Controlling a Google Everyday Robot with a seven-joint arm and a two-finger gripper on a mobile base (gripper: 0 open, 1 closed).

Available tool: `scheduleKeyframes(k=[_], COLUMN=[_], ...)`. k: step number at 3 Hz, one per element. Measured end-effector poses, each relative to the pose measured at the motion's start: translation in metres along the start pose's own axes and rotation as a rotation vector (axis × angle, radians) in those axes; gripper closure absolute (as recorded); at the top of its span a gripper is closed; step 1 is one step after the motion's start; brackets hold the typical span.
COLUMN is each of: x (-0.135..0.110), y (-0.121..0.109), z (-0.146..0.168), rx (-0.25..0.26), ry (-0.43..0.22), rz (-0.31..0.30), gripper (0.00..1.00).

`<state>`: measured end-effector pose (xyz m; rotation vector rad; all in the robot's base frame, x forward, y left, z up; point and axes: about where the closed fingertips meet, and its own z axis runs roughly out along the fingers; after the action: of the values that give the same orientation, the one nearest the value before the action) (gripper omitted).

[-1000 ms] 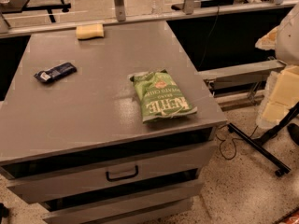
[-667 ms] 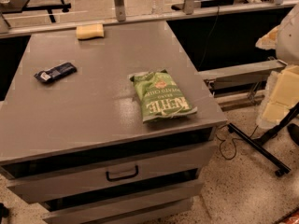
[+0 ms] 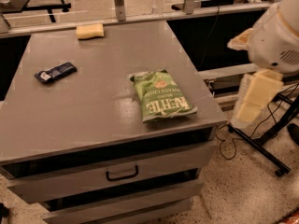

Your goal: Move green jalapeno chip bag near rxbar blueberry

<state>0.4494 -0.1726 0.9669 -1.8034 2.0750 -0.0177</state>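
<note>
Cream claw [image 3: 255,99] right of grey bench [image 3: 93,111], state: cannot tell. Crinkly light-green chip bag [image 3: 161,96] leftward; navy wrapped bar [image 3: 55,72] farther left.

**Surface finishes: table, bag, bar, sponge, hand**

The table [image 3: 93,120] top is smooth grey with a semi-matt finish and a faint sheen beside the bag [image 3: 161,96], which is crinkled, glossy green film. The bar [image 3: 55,72] has a smooth dark-blue wrapper with a white patch. The sponge [image 3: 90,31] is pale yellow and matt. The hand [image 3: 252,101], off the table's right edge, looks like matt cream plastic under a smooth white arm shell [image 3: 280,36]. The floor [image 3: 243,190] is speckled and polished.
</note>
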Motion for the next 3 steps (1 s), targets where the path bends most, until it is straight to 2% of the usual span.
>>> scheduleKeyframes(k=[1,2,3], x=[-0.035,-0.061,-0.067], y=[-0.006,-0.008,-0.017], z=[0.034,0.073,0.103], rx=[0.005,-0.004,-0.013], ry=[-0.061,-0.082,-0.084], rz=[-0.043,-0.031,0.042], gripper=[0.0,0.0,0.0])
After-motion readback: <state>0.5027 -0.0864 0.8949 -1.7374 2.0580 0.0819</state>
